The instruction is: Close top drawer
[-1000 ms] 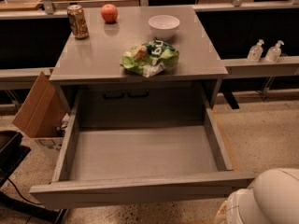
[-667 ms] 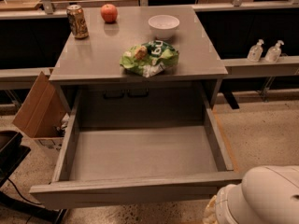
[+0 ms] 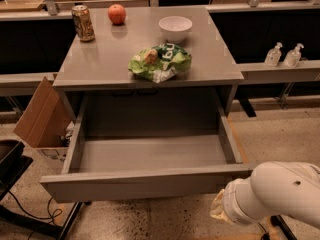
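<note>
Top drawer wide open, gripper low by its front right corner, grip state can't tell

Gripper lower right, mostly hidden behind arm; arm cut off by right edge.

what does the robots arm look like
The arm, at the bottom right, has a smooth, glossy white rounded shell with one small dark dot. It ends in a ribbed white ring and a yellowish, translucent cover. No cables or lettering show. The gripper is partly in view.
</note>
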Tool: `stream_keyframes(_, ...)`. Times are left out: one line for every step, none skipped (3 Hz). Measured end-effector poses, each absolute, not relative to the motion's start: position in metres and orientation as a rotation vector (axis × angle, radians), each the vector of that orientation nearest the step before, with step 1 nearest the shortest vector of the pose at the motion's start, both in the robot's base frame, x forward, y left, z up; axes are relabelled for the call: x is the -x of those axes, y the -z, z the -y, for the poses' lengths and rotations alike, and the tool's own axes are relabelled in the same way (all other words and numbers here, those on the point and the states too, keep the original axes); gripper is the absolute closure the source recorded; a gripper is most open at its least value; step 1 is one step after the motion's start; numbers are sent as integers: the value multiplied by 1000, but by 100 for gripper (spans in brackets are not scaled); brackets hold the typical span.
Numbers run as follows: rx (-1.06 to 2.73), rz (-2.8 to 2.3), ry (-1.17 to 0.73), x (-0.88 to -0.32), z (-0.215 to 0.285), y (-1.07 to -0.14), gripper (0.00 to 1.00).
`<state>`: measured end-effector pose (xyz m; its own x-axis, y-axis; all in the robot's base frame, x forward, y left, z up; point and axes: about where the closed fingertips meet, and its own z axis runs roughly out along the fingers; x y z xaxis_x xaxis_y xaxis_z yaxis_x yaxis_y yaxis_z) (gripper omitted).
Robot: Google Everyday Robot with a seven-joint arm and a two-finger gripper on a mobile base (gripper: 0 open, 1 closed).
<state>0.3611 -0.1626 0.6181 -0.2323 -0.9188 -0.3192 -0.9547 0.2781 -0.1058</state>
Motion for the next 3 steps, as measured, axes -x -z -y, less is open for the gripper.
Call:
stream_keyframes(1708, -2235, -159, -361, 163, -618, 100)
stream_keyframes(1702, -2208, -162, -374, 159, -619, 100)
stream_keyframes(1682, -2141, -158, -407, 150, -623, 100)
